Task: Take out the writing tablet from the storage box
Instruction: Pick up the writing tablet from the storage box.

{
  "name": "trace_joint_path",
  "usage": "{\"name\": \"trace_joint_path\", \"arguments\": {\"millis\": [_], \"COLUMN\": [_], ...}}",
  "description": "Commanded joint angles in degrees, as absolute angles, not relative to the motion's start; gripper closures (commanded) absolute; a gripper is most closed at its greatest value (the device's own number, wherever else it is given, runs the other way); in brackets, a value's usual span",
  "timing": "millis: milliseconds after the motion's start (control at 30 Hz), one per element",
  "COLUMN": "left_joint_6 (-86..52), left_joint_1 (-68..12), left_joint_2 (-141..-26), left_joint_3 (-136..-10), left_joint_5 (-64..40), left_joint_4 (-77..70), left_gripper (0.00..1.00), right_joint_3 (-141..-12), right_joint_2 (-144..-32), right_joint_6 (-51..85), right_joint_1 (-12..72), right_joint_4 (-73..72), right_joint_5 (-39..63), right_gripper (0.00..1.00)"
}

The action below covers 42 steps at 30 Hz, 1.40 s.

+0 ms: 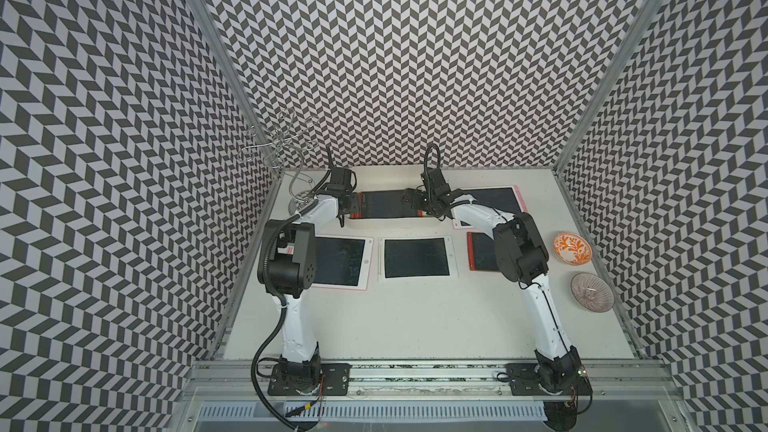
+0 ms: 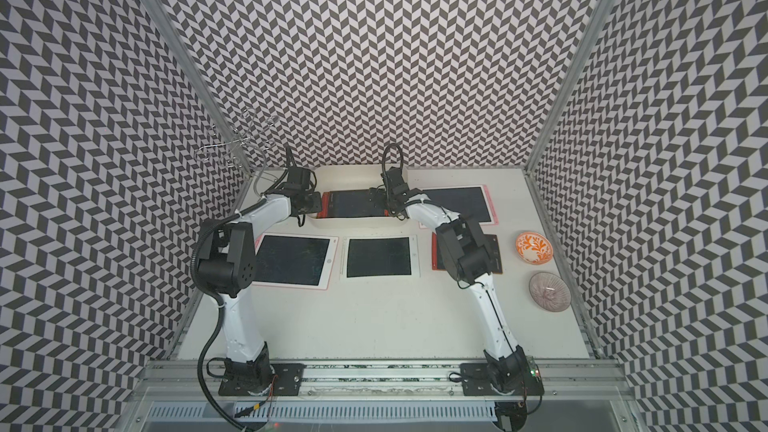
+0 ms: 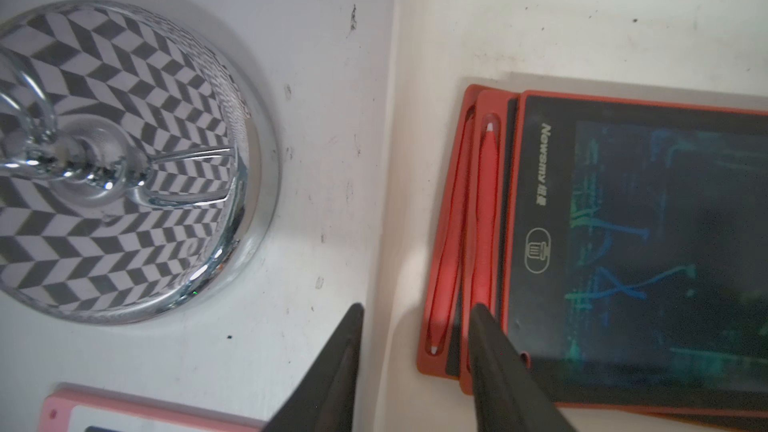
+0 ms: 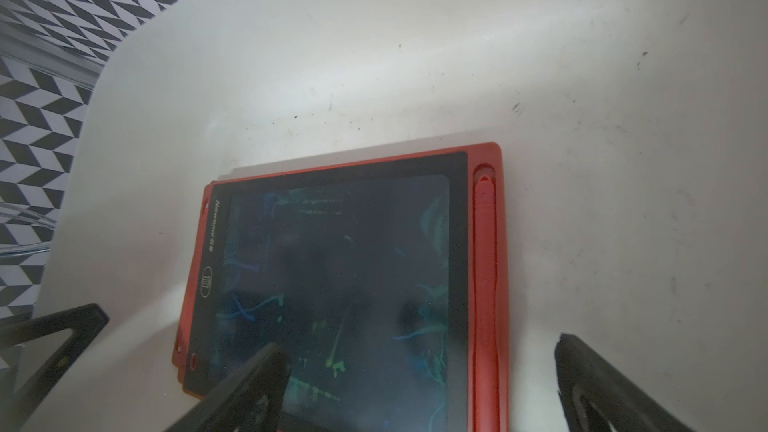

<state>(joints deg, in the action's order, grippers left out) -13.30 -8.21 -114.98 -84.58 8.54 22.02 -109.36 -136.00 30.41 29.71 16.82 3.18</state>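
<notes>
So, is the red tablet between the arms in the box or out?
In. The red tablet lies on other red tablets in the storage box, walls rising around it.

storage box (image 4: 374,56): cream plastic, smooth with a dull sheen, flecked with dark scuffs.
writing tablet (image 4: 332,276): red matt plastic frame; dark glossy screen smeared with faint blue-green marks.
stylus (image 4: 484,284): red plastic, matt like the frame.
stand (image 3: 124,201) beside the storage box: chrome metal, mirror-polished, throwing back the wall pattern.
left end effector (image 3: 417,313): black, matt, plastic by the look.
table (image 1: 415,317): white, matt, smooth, lightly marked.
orange bowl (image 1: 571,248): glazed, glossy.
purple-lined bowl (image 1: 592,291): shiny; glass or ceramic, I can't tell.
walls (image 1: 415,56): flat printed chevrons, no shine.
rail (image 1: 415,369): bare aluminium, dull.
</notes>
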Motion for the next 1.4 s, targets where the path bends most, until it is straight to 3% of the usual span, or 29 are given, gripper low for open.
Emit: {"name": "trace_joint_path", "arguments": {"millis": [0, 233, 567, 1367], "left_joint_6": [-12.79, -12.80, -12.23, -11.97], "left_joint_1": [-7.90, -7.98, -8.18, -10.28], "left_joint_2": [-114.87, -115.05, -114.11, -114.33], "left_joint_3": [-86.05, -86.41, -86.05, -86.32], "left_joint_5": [8.56, 7.48, 7.25, 5.71], "left_joint_4": [21.18, 21.45, 21.43, 21.52], "left_gripper": [0.78, 1.00, 1.00, 1.00], "right_joint_3": [-111.18, -111.38, -111.51, -113.42], "right_joint_2": [-137.34, -138.11, -138.80, -140.72], "right_joint_6": [30.07, 29.34, 28.84, 30.96], "right_joint_1": [29.86, 30.15, 30.50, 31.29], "right_joint_4": [15.87, 16.45, 15.95, 6.52], "right_joint_5": [2.20, 2.15, 5.33, 26.23], "right_gripper": [0.01, 0.01, 0.00, 0.02]}}
